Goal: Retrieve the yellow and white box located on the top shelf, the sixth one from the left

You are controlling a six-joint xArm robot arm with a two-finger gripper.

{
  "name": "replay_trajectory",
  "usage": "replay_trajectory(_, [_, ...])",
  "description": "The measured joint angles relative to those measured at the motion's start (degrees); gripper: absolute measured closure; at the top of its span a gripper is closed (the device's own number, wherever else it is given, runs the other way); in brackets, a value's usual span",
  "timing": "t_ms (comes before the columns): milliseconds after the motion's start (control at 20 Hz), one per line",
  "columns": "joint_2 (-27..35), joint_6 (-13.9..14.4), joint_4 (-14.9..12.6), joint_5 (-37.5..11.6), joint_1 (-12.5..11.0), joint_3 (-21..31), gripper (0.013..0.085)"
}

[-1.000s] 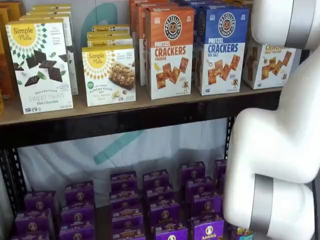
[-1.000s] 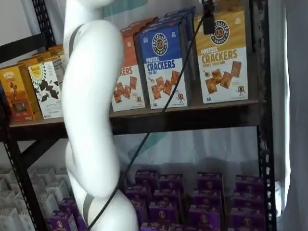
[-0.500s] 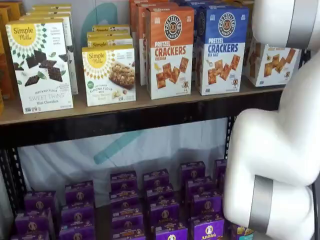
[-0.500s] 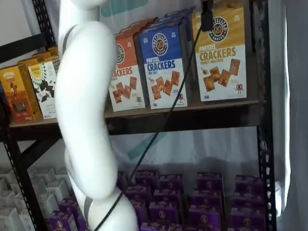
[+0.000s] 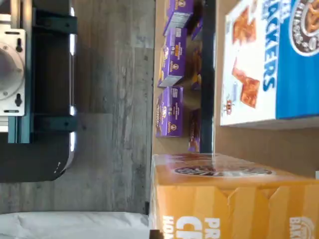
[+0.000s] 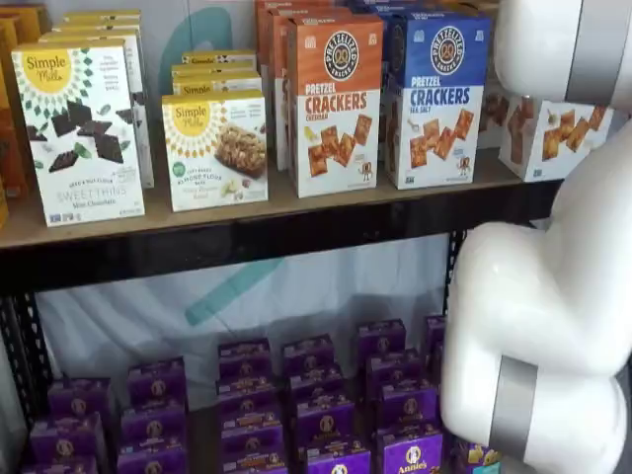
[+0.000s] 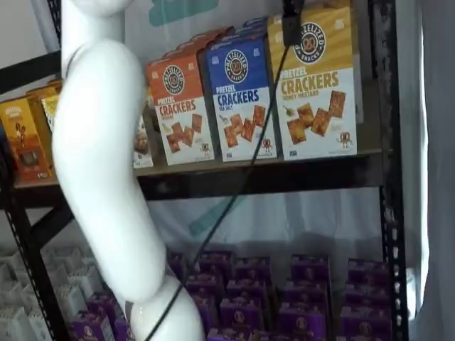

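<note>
My arm (image 6: 553, 296) is white with grey bands. The box (image 7: 313, 85) is yellow above, white below, printed with brown crackers; its neighbours are blue-topped (image 7: 238, 96) and orange-topped (image 7: 178, 106). Small boxes (image 6: 316, 395) below are purple.

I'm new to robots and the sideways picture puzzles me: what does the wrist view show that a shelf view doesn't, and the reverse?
Only the wrist view: the grey plank floor and a dark mount with teal brackets. Only a shelf view: the white arm, the Simple Mills boxes, the orange crackers carton. Both: the yellow and white box, the blue crackers carton, the small purple boxes.
</note>
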Motion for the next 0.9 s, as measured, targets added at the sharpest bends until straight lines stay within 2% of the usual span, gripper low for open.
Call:
replay_trajectory(350, [-6.5, -0.1, -0.1, 2.9, -0.3, 6.3, 0.0370])
replay_trajectory(900, [-13.9, 3.2, -0.7, 5.5, 3.1, 13.4, 0.0370])
